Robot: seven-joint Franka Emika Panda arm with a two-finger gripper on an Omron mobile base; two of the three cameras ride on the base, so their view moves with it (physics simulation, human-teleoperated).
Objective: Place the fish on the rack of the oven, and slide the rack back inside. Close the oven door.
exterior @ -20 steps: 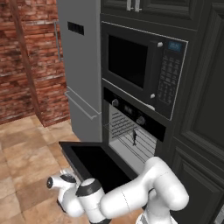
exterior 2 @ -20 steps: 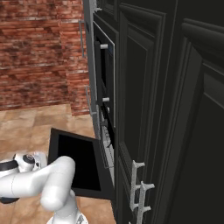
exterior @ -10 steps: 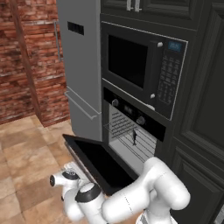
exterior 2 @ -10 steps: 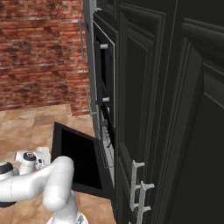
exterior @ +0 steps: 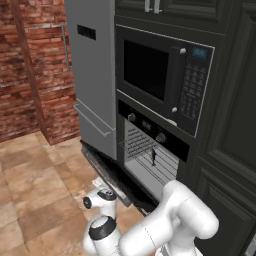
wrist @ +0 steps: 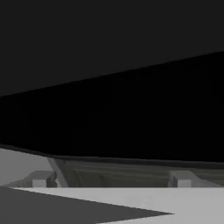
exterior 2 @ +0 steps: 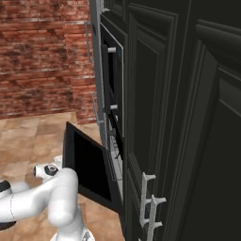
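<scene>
Below the microwave [exterior: 165, 77], we see the oven door [exterior 2: 89, 164] half raised, the fish [exterior: 153, 157] on the rack [exterior: 150, 157] inside; our right view hides only the fish. Jaws open wide.

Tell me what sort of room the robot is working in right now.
A home kitchen, by the look of it: a built-in oven with its door partly open, a microwave above it, and a grey fridge alongside.
</scene>
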